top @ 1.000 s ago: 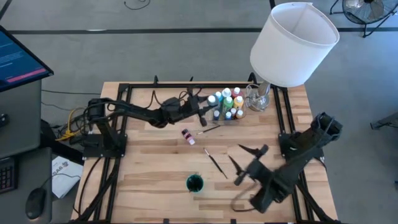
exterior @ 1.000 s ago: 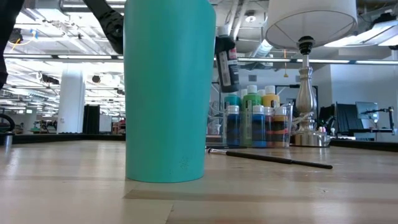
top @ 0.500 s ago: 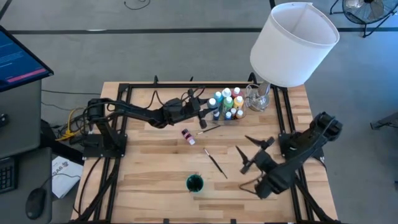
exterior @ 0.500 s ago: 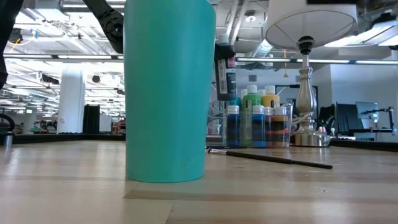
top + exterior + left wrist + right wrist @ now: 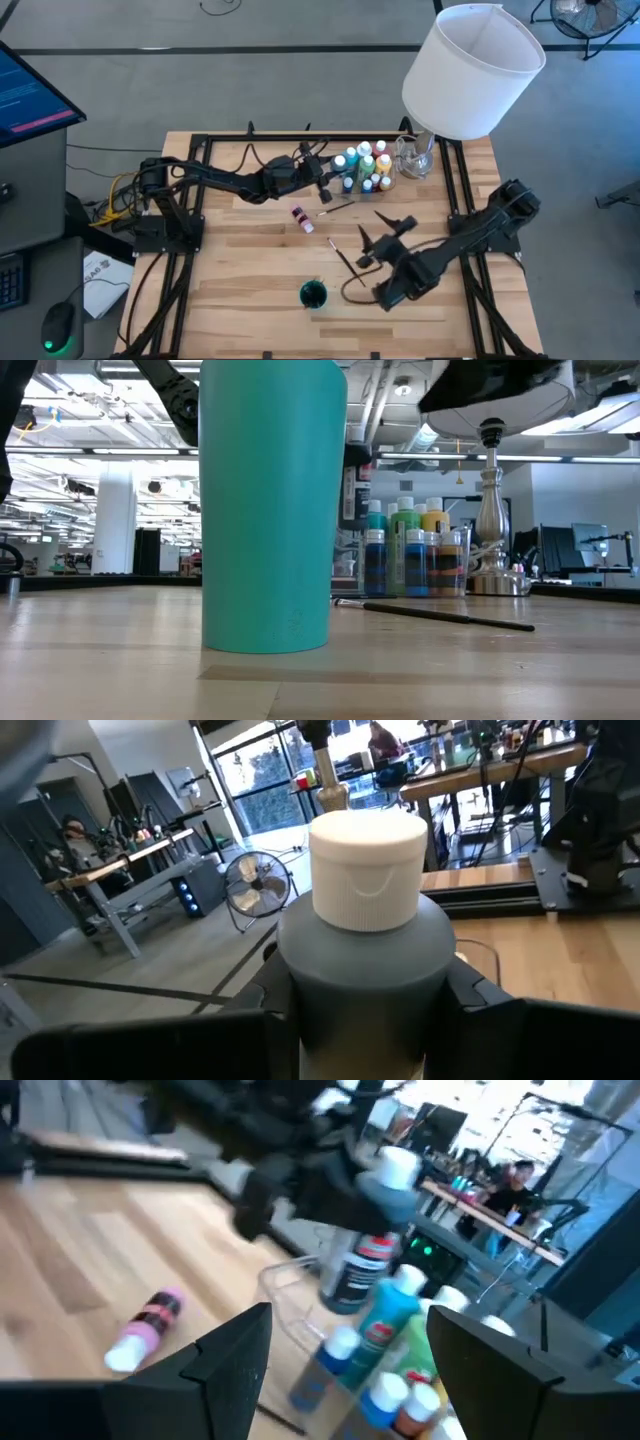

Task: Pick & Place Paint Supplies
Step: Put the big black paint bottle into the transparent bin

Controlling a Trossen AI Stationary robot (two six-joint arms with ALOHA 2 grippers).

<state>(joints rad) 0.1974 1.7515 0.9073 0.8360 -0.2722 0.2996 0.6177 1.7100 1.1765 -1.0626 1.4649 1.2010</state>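
The left gripper (image 5: 322,180) is clamped on a grey, white-capped paint bottle (image 5: 362,935), held upright above the table; just beyond its fingertips stands the clear tray (image 5: 352,187) of bottles (image 5: 366,165), so the carry looks nearly done. The right gripper (image 5: 381,237), fingers spread and empty, hovers farther off; a brush (image 5: 347,262) lies below it and a pink bottle (image 5: 302,218) lies on its side between the arms.

Overhead and table-level views share the teal cup (image 5: 313,294), close in the latter.
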